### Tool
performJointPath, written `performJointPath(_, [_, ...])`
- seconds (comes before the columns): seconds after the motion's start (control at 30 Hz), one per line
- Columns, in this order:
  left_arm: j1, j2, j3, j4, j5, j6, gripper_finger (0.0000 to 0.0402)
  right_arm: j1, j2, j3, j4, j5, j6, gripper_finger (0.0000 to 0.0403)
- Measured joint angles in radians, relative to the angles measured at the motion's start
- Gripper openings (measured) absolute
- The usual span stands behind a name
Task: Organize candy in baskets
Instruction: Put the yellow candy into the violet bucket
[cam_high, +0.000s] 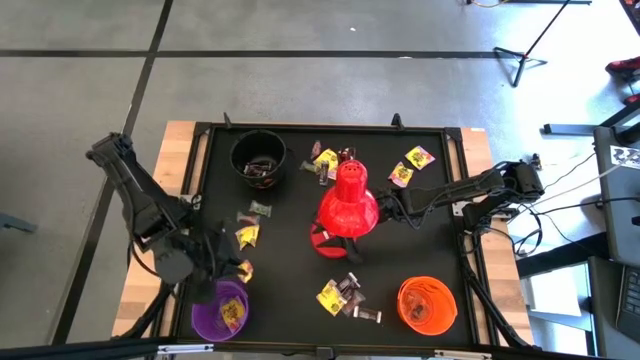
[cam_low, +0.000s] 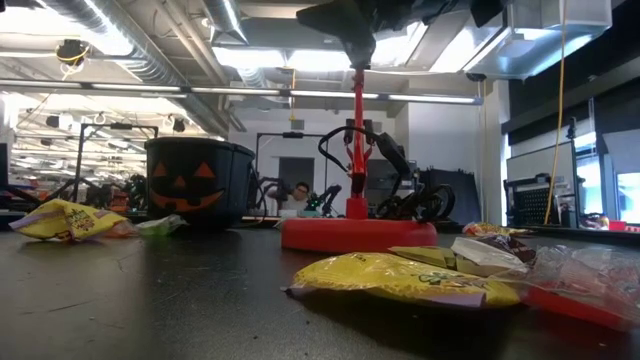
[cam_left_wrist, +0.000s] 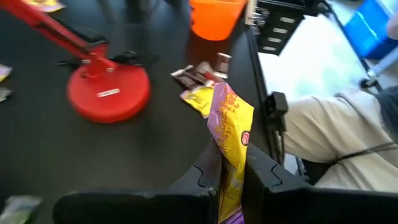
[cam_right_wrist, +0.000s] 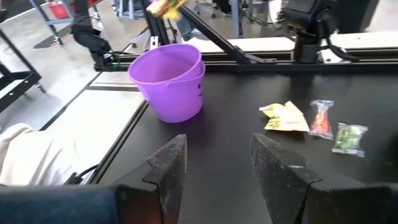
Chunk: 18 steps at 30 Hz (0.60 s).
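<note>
Left claw (cam_high: 228, 292) over purple bucket (cam_high: 212, 318); red lamp (cam_high: 347, 207) mid-table

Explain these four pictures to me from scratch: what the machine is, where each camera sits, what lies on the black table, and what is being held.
The machine is a pair of dark robot arms at a table, each ending in a two-fingered pincer.

One picture looks straight down from above. One looks level across the table top. The other two come from cameras on each arm's wrist.

On the black table stand three small buckets: a black bucket, a purple bucket and an orange bucket. A red desk lamp stands in the middle. Small wrapped candies lie scattered about, many of them yellow.

The left pincer is shut on a yellow candy packet; from above it sits by the purple bucket. The right pincer is open and holds nothing; it waits beside the lamp.
</note>
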Motion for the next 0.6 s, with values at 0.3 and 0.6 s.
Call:
performJointPath(0.3, [0.000, 0.008, 0.048, -0.142, -0.021, -0.166, 0.0018, 0.000, 0.000, 0.000, -0.070, -0.001, -0.008, 0.0179])
performJointPath(0.6, [-0.001, 0.099, 0.049, -0.285, 0.183, -0.424, 0.0018, 0.000, 0.000, 0.000, -0.081, -0.001, -0.055, 0.0179])
